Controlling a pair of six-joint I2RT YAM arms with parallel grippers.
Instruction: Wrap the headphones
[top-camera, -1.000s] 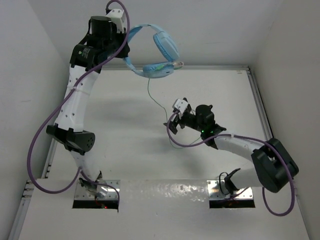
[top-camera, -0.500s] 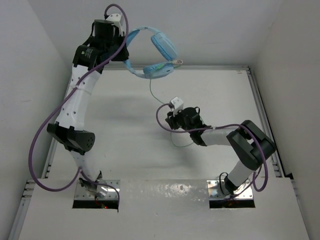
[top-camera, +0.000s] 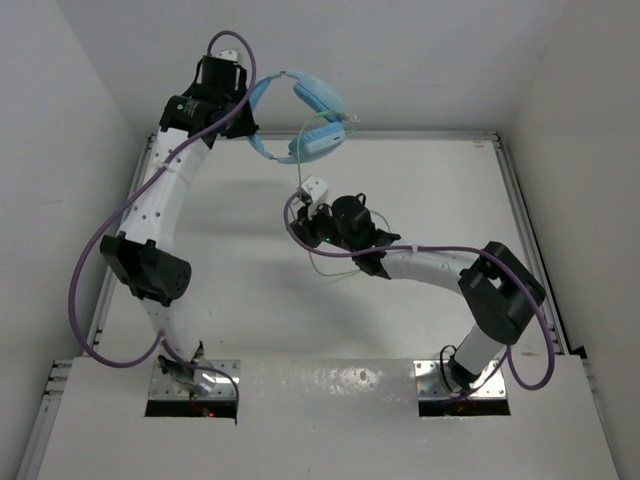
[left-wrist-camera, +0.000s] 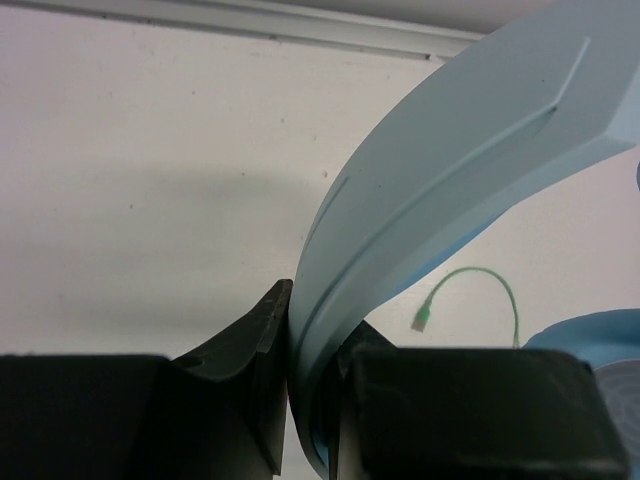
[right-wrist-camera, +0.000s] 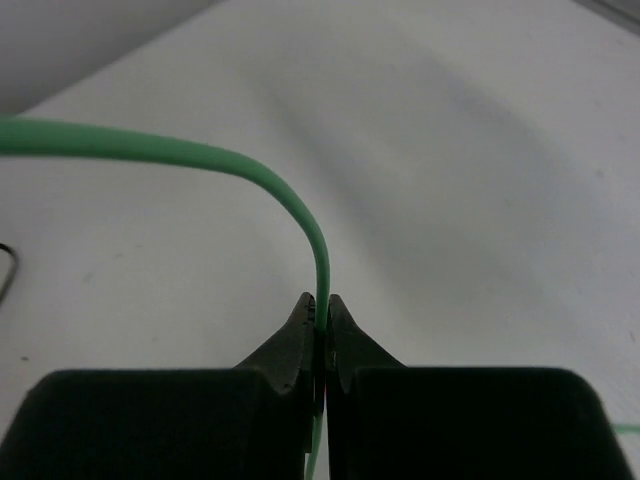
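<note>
The left end effector (top-camera: 243, 112) is clamped on the headphones (top-camera: 300, 105), its two dark fingers pinching the light blue headband (left-wrist-camera: 450, 170) edge-on. In the left wrist view the band arcs up and to the right out of the grip. The two ear cups hang just to the right of this end effector, raised off the tabletop (top-camera: 440, 200) near its far edge, and in the top view the lower ear cup (top-camera: 316, 146) sits below the other (the left wrist view catches only a sliver of one cup at its lower right). Under the headband in that view, a short green loop ends in a small plug (left-wrist-camera: 424, 320). The thin pale green cable (top-camera: 301, 172) drops from the lower ear cup to the right end effector (top-camera: 303, 215), which is closed on it. In the right wrist view its fingertips (right-wrist-camera: 295, 335) meet with the strand pinched between them, and the strand rises out of the tips and bends away to the left. On the near side of the right end effector, slack cable lies in a loose loop on the tabletop.
</note>
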